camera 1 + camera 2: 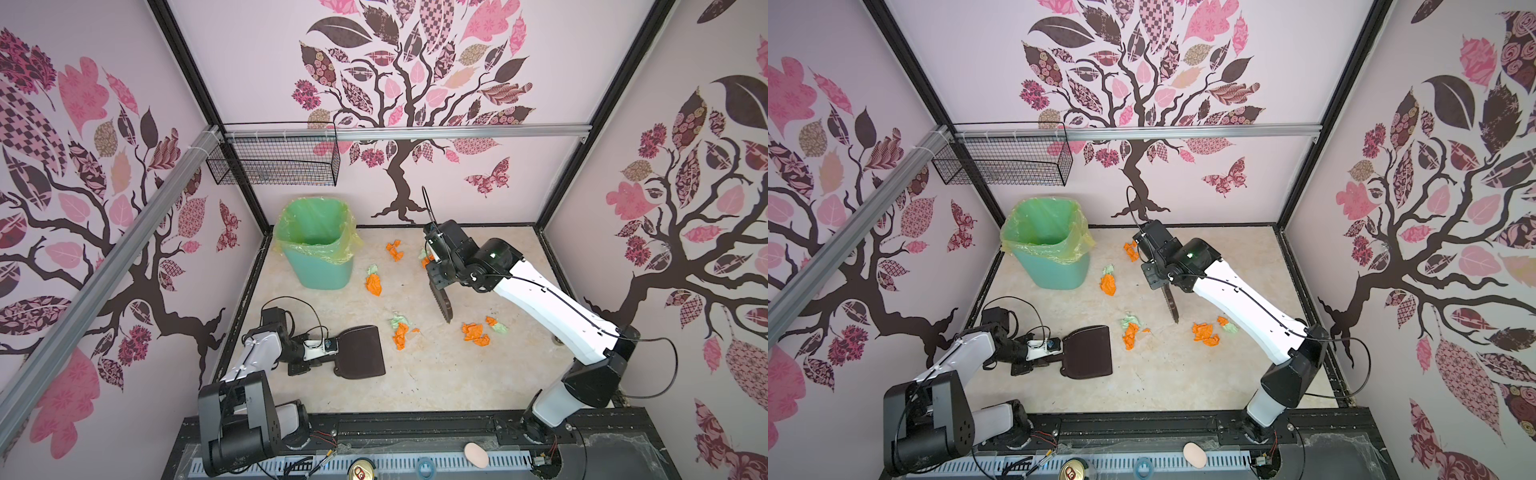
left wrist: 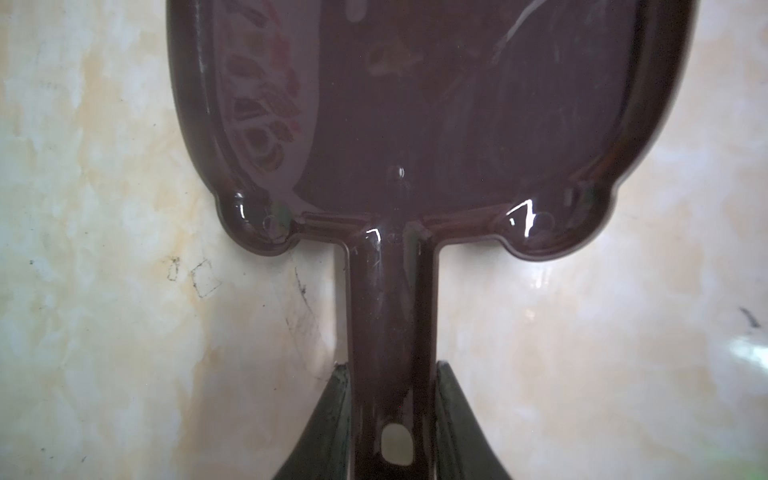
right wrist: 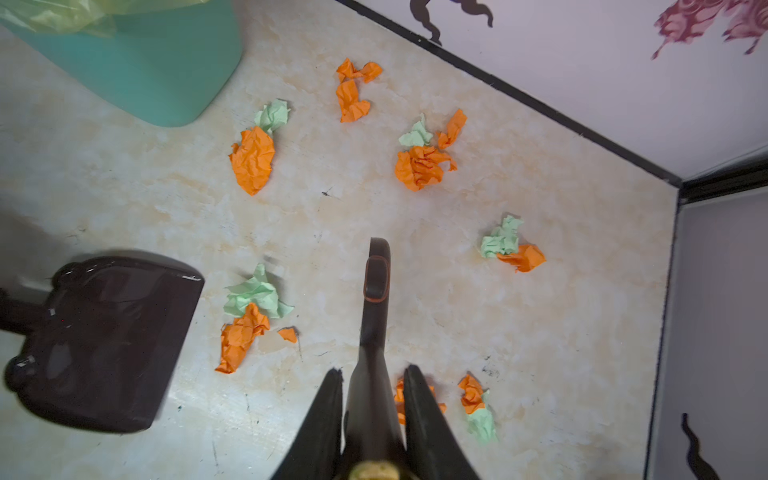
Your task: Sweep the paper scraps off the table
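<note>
1. In both top views, the crumpled orange and pale-green paper scraps (image 1: 476, 333) lie scattered over the middle and far part of the beige marbled table (image 1: 436, 382). None are in the glossy dark-brown plastic dustpan (image 1: 361, 351), which lies flat with its mouth facing the nearest wad. The left gripper (image 1: 328, 353) is at its handle. The right gripper (image 1: 436, 278) carries a dark long-handled brush (image 1: 444, 305). The near table is bare, which leaves room for strokes.
2. In the left wrist view, the fingers (image 2: 338, 415) lie against both sides of the dustpan handle, pinching it. The lip should probably stay flat on the table.
3. In the right wrist view, the fingers (image 3: 328, 415) are pinched on the brush handle. Short strokes toward the dustpan seem best. The far scraps lie near the black edging, so there is little room behind them, and the lined green bin (image 3: 158, 70) crowds one corner.
</note>
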You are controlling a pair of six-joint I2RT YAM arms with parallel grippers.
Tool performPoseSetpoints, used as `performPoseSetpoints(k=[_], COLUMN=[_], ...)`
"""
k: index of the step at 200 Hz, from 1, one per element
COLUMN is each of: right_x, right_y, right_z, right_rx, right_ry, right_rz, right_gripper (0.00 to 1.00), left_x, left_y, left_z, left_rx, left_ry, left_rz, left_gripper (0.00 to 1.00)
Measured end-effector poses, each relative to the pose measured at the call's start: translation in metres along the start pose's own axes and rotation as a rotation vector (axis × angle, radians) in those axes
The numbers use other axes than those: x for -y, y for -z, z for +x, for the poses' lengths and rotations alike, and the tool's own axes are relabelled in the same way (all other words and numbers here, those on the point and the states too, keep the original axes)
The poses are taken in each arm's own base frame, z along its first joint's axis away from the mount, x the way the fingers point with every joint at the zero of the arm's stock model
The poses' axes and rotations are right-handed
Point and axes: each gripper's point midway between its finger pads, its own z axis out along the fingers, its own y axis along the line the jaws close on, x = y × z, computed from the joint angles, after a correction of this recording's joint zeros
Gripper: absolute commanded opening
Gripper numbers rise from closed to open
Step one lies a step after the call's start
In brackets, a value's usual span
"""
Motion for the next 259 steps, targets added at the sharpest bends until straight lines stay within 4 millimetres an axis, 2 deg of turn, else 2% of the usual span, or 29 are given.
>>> performPoseSetpoints(k=[24, 36, 55, 89, 109, 130, 150, 168, 201, 259], right_x=[0.011, 0.018, 0.031, 0.060, 0.078, 0.092, 0.098, 0.091, 0.058, 0.013], right_y=[-0.012, -0.024, -0.045, -0.097, -0.132, -0.165, -0.190, -0.208, -0.236, -0.258], right_z=[-0.032, -0.049, -0.065, -0.069, -0.083, -0.106, -0.111, -0.113, -0.106, -0.064], right_rx=[0.017, 0.024, 0.021, -0.010, 0.011, 0.075, 0.108, 0.139, 0.169, 0.118], right_ry=[0.090, 0.145, 0.229, 0.461, 0.523, 0.578, 0.643, 0.683, 0.737, 0.851], right_rz=[0.111, 0.174, 0.261, 0.370, 0.384, 0.388, 0.373, 0.344, 0.229, 0.112], right_gripper=[0.00, 0.00, 0.00, 0.00, 0.00, 0.00, 0.00, 0.00, 0.00, 0.00], left_x=[-0.007, -0.014, -0.021, -0.019, -0.015, -0.012, -0.009, -0.009, -0.008, -0.008], left_y=[0.015, 0.022, 0.029, 0.031, 0.033, 0.036, 0.037, 0.037, 0.035, 0.033], left_z=[-0.007, -0.010, -0.013, -0.013, -0.011, -0.010, -0.009, -0.009, -0.007, -0.005], left_rx=[0.006, 0.003, -0.013, -0.040, -0.051, -0.053, -0.052, -0.052, -0.051, -0.048], left_ry=[0.023, 0.037, 0.050, 0.090, 0.112, 0.126, 0.137, 0.143, 0.159, 0.177], left_rz=[-0.010, -0.023, -0.033, -0.017, -0.012, -0.010, -0.003, -0.001, 0.012, 0.022], left_gripper=[0.19, 0.18, 0.16, 0.15, 0.15, 0.15, 0.15, 0.15, 0.15, 0.15])
